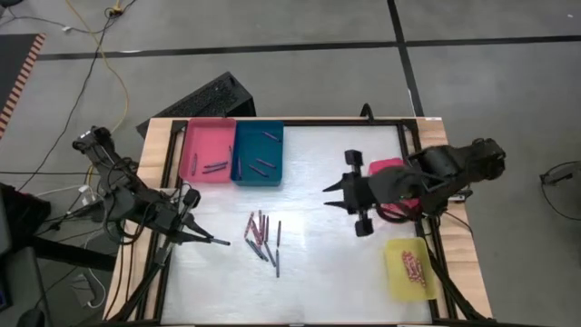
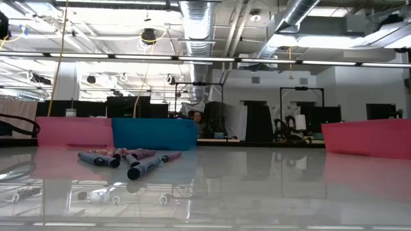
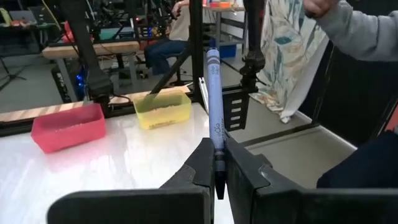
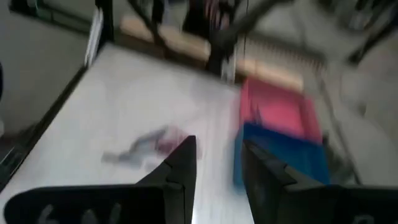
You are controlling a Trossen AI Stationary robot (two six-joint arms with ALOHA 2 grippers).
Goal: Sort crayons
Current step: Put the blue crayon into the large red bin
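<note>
The surface [image 1: 309, 272] is carrying four trays: pink [image 1: 206, 151] and blue [image 1: 259, 154] at 11 o'clock, red [image 1: 388, 169] at 3, yellow [image 1: 410, 271] at 5. The right pincer [image 1: 334, 197] is hanging released near centre. The left pincer [image 1: 218, 242], at 8 o'clock, is grasping a blue crayon [image 3: 214, 118]. Loose crayons [image 1: 263, 238] are lying just left of centre.

I am looking into a big open lab or workshop hall. Over the table [image 2: 270, 192] I see bare ceiling ducts [image 2: 199, 22] and pipes, long strip lights [image 2: 212, 59], dark equipment racks [image 2: 302, 115] and other benches. Cables [image 1: 104, 54] lie on the grey floor, and a seated person [image 3: 168, 46] is beside another workbench.
</note>
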